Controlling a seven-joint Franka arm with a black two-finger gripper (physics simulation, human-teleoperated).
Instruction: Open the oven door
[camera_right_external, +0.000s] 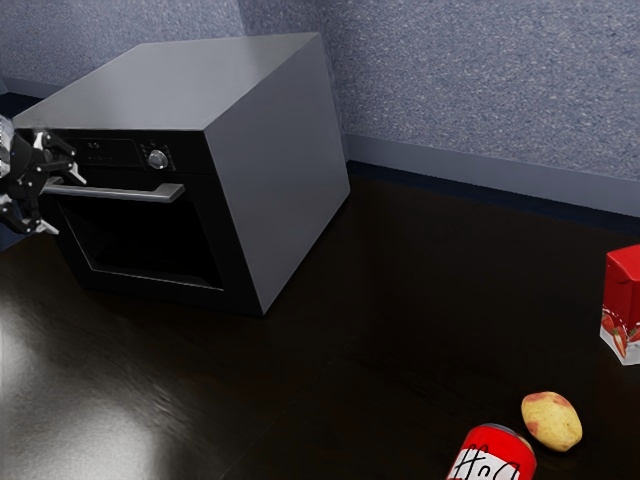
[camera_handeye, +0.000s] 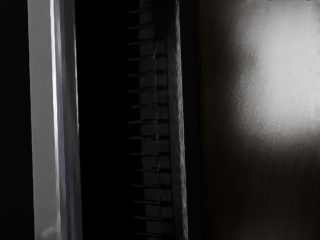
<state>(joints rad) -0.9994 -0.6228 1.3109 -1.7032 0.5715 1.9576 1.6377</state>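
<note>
The oven door (camera_right_external: 213, 225) stood shut at the exterior view's left. The claw (camera_right_external: 62, 200) was released, fingers parted near the handle (camera_right_external: 130, 193). Good practice required straddling the bar squarely, clenching, then pulling outward and down.

Tally, exterior view: one oven (camera_right_external: 275, 180), bearing one handle (camera_right_external: 130, 193) and one knob (camera_right_external: 157, 159); one desk (camera_right_external: 400, 300). Small items, 3 to 5 o'clock: one carton (camera_right_external: 620, 290), one potato (camera_right_external: 552, 420), one can (camera_right_external: 490, 462). Small-item subtotal: three.
</note>
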